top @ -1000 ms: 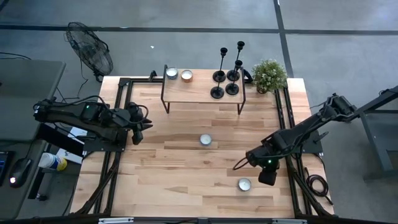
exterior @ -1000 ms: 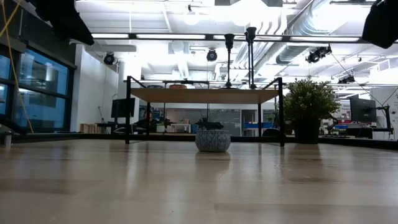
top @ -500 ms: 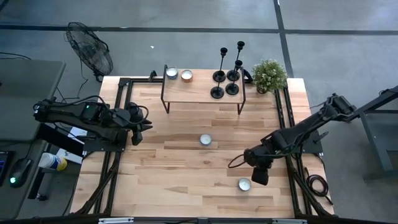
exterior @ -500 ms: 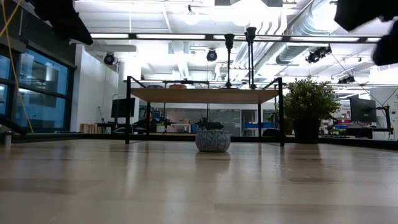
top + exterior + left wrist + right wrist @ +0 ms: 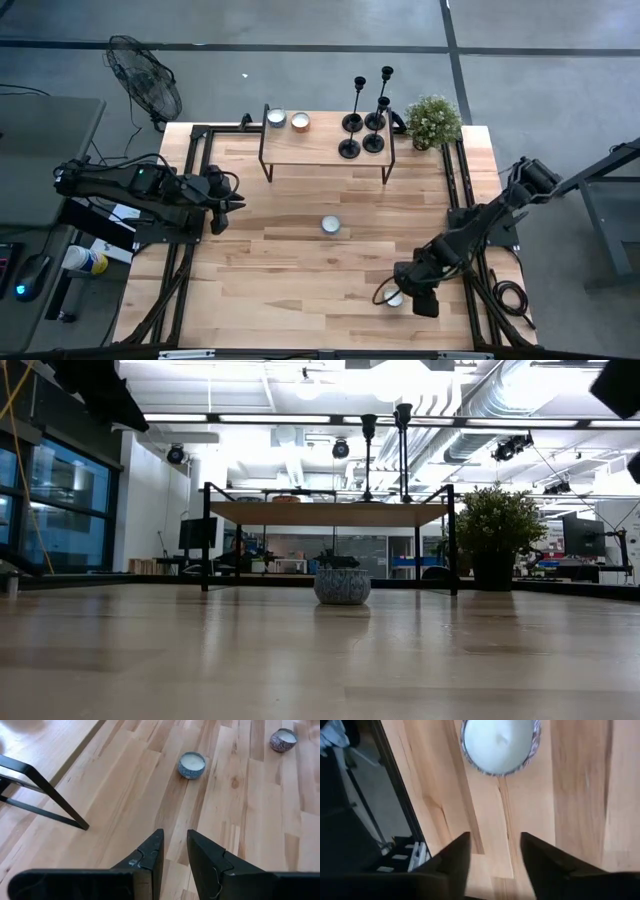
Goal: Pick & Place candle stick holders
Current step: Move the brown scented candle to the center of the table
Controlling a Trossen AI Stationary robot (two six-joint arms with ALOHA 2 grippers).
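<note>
On the wooden table you have a small raised shelf at the far edge, and all four candle stick holders stand upright on its right end, beside one potted plant. The right gripper sits low at the near right, its fingers parted with a clear gap, empty, just short of one tealight; the left gripper waits at the left edge, fingers narrowly apart and holding nothing. Count four tealights: two on the shelf's left end, one mid-table, one at the right gripper.

Open tabletop all round; only two tealights interrupt it.
</note>
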